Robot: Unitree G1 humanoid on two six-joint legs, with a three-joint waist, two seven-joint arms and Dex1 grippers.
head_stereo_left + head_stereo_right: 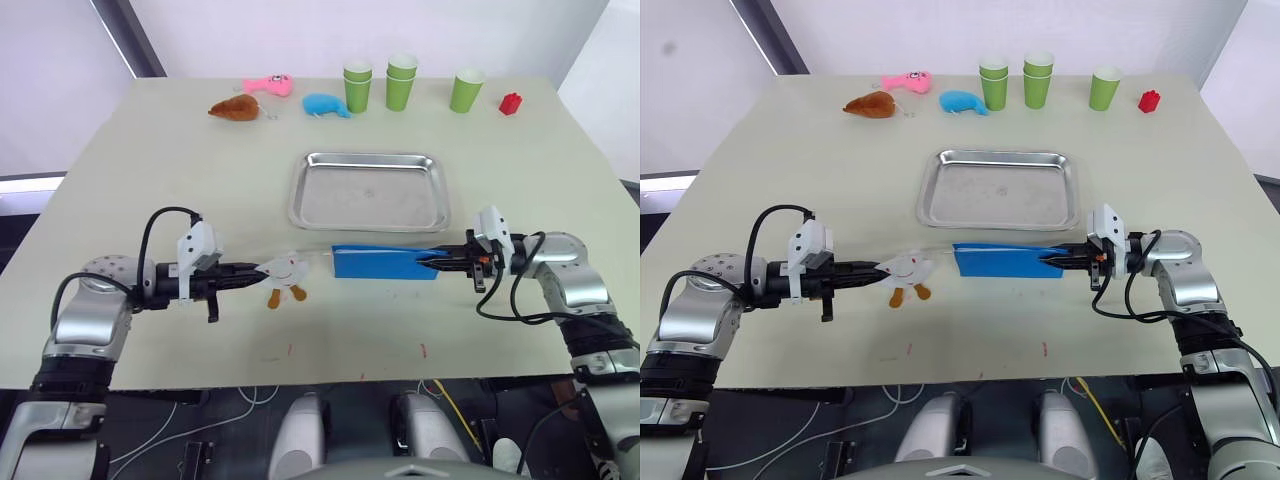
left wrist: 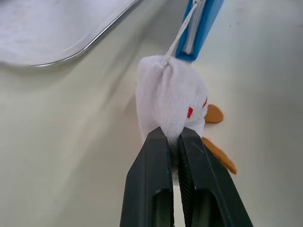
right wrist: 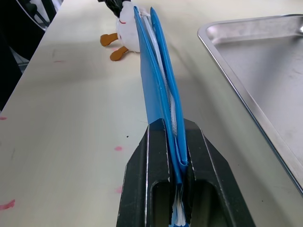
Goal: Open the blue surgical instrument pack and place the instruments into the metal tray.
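Pale and wide, the desk (image 1: 150,150) has a few small red marks near its front edge. Closest to me, the left gripper (image 1: 256,271) has its fingers (image 2: 151,189) squeezed tight on a little white plush bird (image 1: 285,272) with orange feet. A thin white cord (image 2: 182,30) runs from the bird to the end of the blue surgical instrument pack (image 1: 385,263). The pack stands on its long edge, zipped shut, just in front of the metal tray (image 1: 368,190). At the pack's other end, the right gripper (image 1: 436,262) has its fingers (image 3: 154,179) clamped on the blue fabric. The tray sits flat in the middle of the desk.

Far back there is a brown toy (image 1: 235,108), a pink toy (image 1: 268,86), a blue whale toy (image 1: 326,105), green paper cups (image 1: 401,82) and a small red block (image 1: 511,103).
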